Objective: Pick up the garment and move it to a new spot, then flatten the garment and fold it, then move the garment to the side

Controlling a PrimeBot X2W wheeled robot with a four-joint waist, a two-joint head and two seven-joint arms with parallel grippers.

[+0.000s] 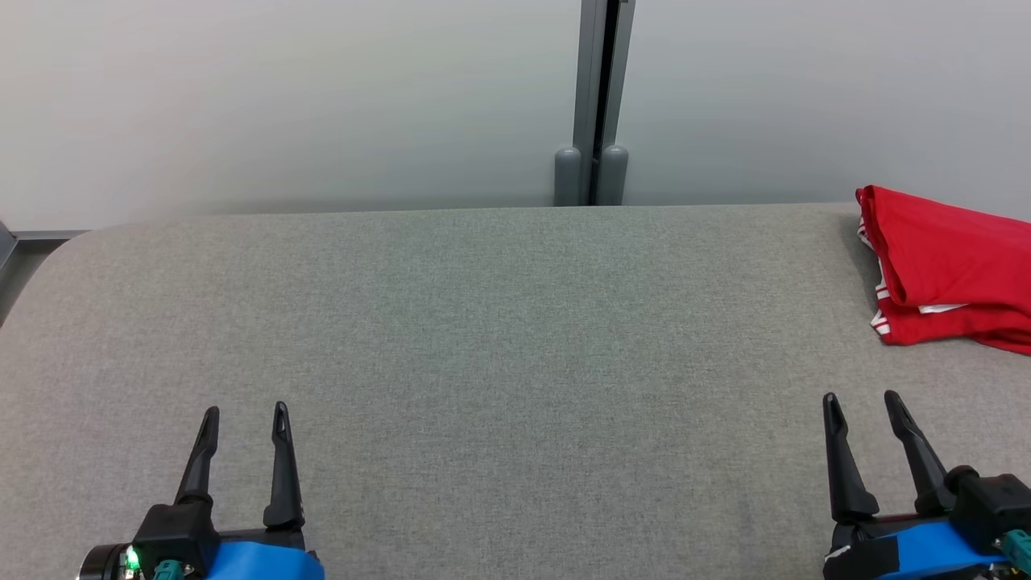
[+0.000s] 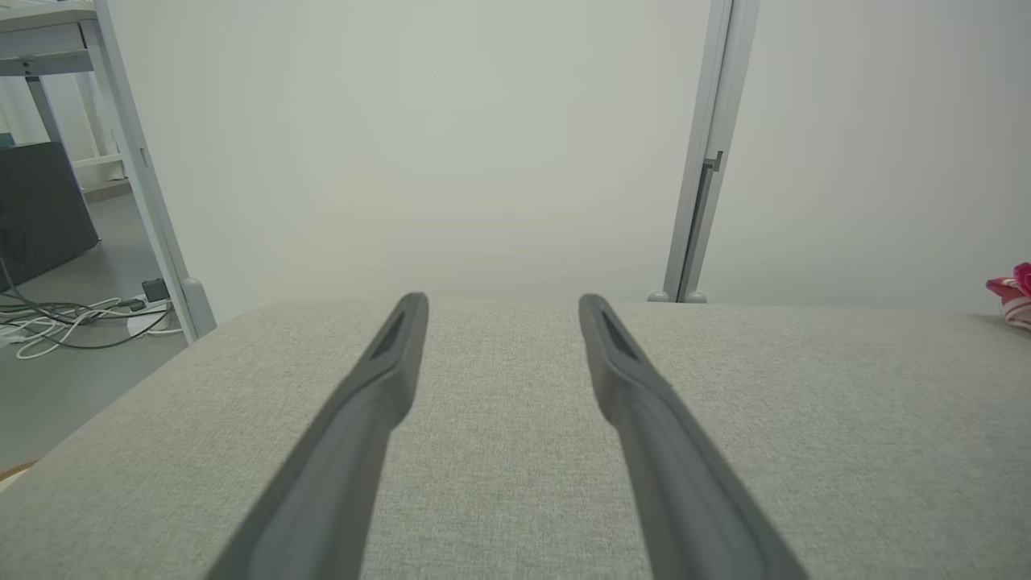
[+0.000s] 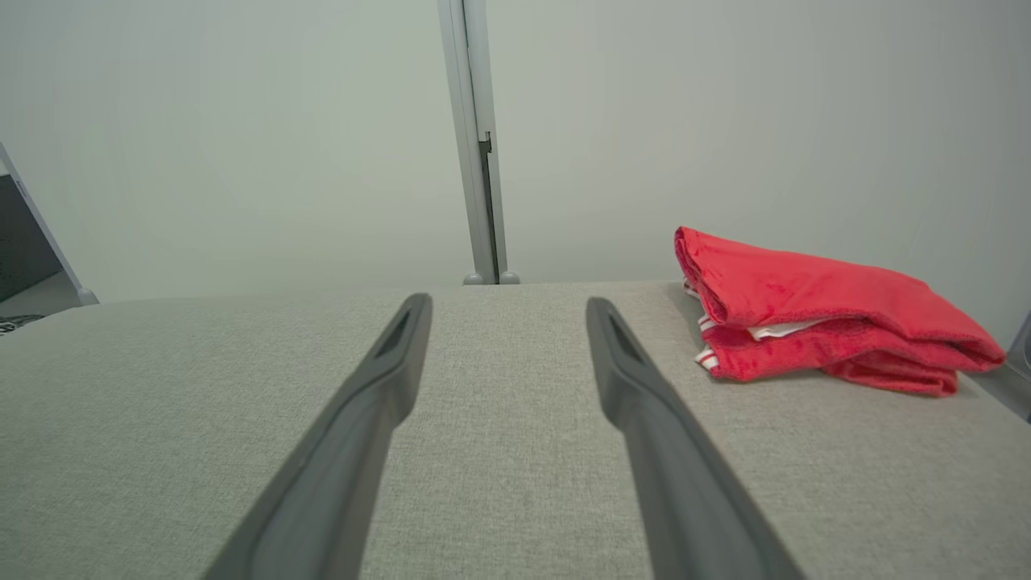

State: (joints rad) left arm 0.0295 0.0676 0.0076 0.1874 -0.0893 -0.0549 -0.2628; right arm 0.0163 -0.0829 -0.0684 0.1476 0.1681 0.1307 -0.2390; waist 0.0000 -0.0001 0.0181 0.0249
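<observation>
The red garment [image 1: 942, 258] is judged folded and set aside on the grey table [image 1: 483, 322], while the left gripper [image 1: 246, 412] and right gripper [image 1: 862, 399] are spread and empty.

Layout of my table, near edge to far.
The garment [image 1: 946, 270] lies on the table [image 1: 483, 338] at its far right. My left gripper [image 1: 246, 409] is over the near left and my right gripper [image 1: 861, 397] over the near right, near the garment but apart from it. A post [image 1: 594, 105] stands behind the far edge.
</observation>
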